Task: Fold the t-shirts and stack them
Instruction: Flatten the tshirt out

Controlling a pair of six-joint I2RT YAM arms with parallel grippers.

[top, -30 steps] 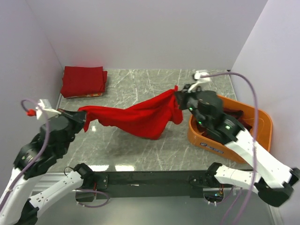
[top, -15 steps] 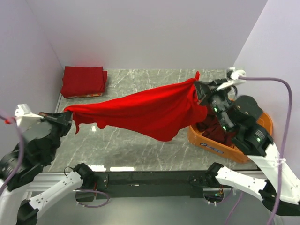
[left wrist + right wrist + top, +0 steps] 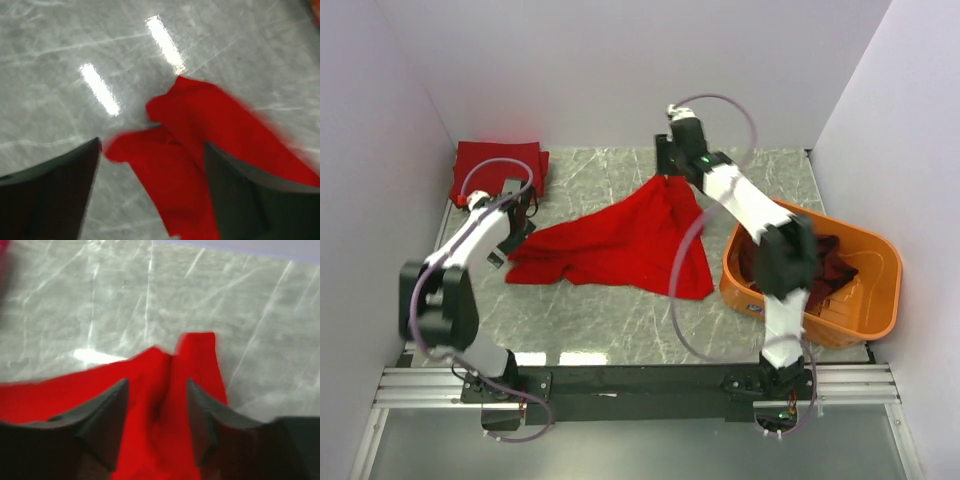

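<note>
A bright red t-shirt [image 3: 620,245] lies spread and rumpled on the marble table, its top corner [image 3: 197,347] pointing to the back. My left gripper [image 3: 517,218] is over its left corner [image 3: 170,150], jaws wide apart, nothing gripped. At the shirt's far corner my right gripper [image 3: 667,170] also stands open, the cloth lying loose under its fingers [image 3: 107,415]. Folded red t-shirts [image 3: 498,172] sit stacked at the back left. Dark maroon t-shirts [image 3: 815,265] lie in the orange tub.
The orange plastic tub [image 3: 875,300] stands at the right of the table, right beside the spread shirt's right edge. Pale walls close in the back and both sides. Bare marble [image 3: 590,310] shows in front of the shirt.
Both grippers have opened and let go of the red shirt. It was stretched in the air between them; now it lies on the table. Both arms have swung toward the back.
</note>
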